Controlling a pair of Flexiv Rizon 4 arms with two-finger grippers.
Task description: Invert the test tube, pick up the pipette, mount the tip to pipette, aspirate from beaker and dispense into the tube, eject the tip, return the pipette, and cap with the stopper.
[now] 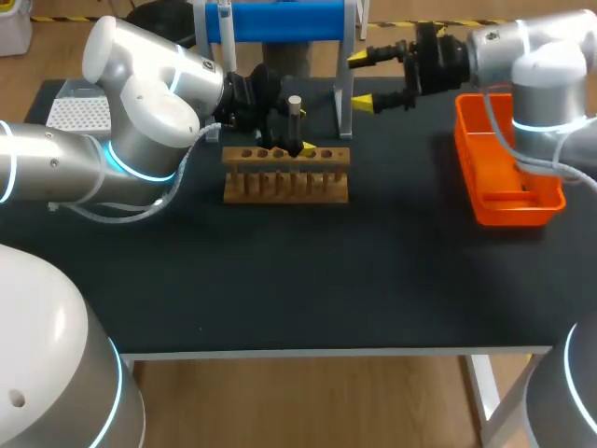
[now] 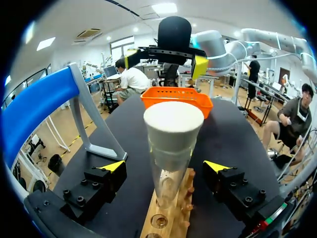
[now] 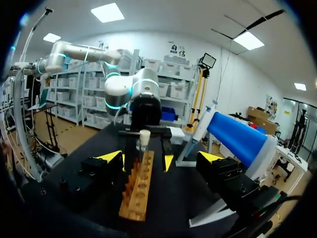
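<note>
A clear glass test tube [image 2: 166, 179], capped with an off-white stopper [image 2: 173, 124], stands in its wooden rack [image 2: 171, 214] between the left gripper [image 2: 164, 166]'s spread, untouching fingers, with the right gripper [image 3: 161, 157] likewise agape; the task looks barely begun.

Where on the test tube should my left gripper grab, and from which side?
Take the test tube on its clear glass just under the cream stopper, above the wooden rack: it stands upright, only that stretch is free, and the tapered stopper might slip. Come in level with the open left gripper, one finger each side.
</note>
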